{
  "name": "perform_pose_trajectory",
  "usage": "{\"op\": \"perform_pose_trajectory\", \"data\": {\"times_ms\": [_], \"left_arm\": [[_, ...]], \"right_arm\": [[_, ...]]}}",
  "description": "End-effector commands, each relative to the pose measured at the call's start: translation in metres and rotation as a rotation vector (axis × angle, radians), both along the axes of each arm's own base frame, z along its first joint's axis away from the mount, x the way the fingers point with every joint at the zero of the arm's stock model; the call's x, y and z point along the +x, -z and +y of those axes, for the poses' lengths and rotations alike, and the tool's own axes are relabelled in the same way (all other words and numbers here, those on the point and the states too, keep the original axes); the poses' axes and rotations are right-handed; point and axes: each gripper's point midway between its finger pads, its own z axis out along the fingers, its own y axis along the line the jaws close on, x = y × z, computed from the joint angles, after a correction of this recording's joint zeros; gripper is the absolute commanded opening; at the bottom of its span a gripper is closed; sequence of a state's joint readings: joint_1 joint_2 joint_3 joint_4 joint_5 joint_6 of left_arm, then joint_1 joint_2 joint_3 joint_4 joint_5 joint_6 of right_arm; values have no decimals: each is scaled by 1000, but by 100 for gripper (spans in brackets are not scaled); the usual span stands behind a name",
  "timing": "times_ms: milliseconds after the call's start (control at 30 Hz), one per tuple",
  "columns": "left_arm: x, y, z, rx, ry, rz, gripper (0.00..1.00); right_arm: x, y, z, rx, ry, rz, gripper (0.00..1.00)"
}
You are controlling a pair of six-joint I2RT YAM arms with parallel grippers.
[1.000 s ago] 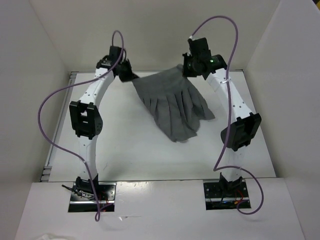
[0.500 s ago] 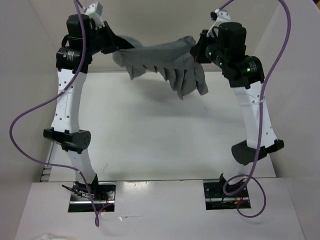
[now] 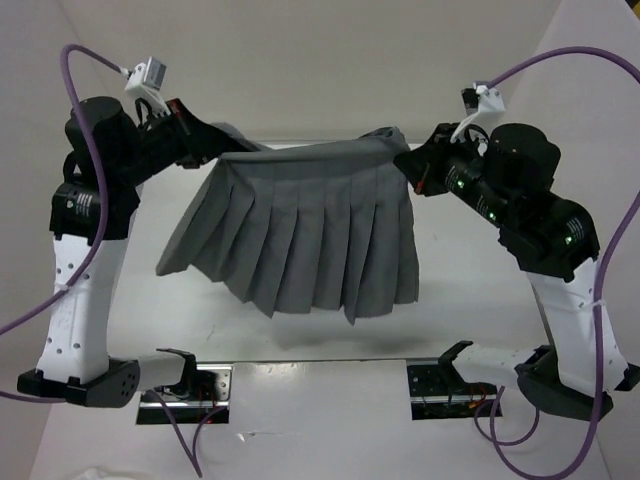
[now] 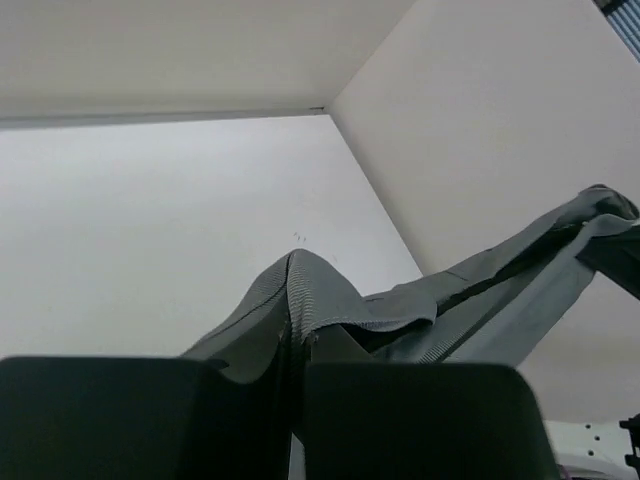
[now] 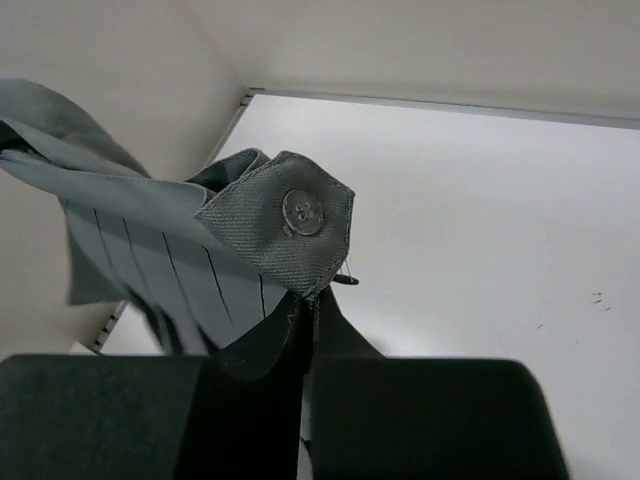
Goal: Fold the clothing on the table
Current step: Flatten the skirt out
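**Grippers pinch the skirt's waistband at both ends, skirt hanging spread above the table**

Seen from the top camera, the left gripper (image 3: 208, 142) is clenched on the left end of the waistband and the right gripper (image 3: 412, 166) is clenched on the right end. Both arms are raised high, with the waistband stretched nearly straight between them.

The dark grey skirt (image 3: 300, 235) hangs from that line as a broad fan. Its pleats run downward and its wide hem is lowest toward the near side. It hangs over the middle of the white table (image 3: 480, 290). The hem hangs clear of the surface.

From the left wrist camera, the left gripper (image 4: 296, 372) has its fingers pressed together with a ridge of grey fabric (image 4: 300, 285) squeezed up between them. The rest of the cloth trails off to the right.

From the right wrist camera, the right gripper (image 5: 305, 335) grips the waistband tab just below its grey button (image 5: 302, 211). The pleated cloth (image 5: 150, 260) falls away to the left. The white back wall (image 3: 330, 60) stands behind the skirt.
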State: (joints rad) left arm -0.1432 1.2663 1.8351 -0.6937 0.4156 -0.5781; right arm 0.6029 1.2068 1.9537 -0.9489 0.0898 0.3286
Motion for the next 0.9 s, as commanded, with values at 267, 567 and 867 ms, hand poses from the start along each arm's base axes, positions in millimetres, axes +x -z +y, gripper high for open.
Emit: {"op": "perform_pose_trajectory", "data": {"times_ms": [267,567,867], "left_arm": [[226,223,10,63,-164,413,69],[305,165,46,60,-306,265,100],[271,289,23,304,-180,424,98]], "right_arm": [[200,168,-58,-141,315,303,23],[272,212,-64,-223,385,384,67],[245,280,-58,-341,407,524,69]]}}
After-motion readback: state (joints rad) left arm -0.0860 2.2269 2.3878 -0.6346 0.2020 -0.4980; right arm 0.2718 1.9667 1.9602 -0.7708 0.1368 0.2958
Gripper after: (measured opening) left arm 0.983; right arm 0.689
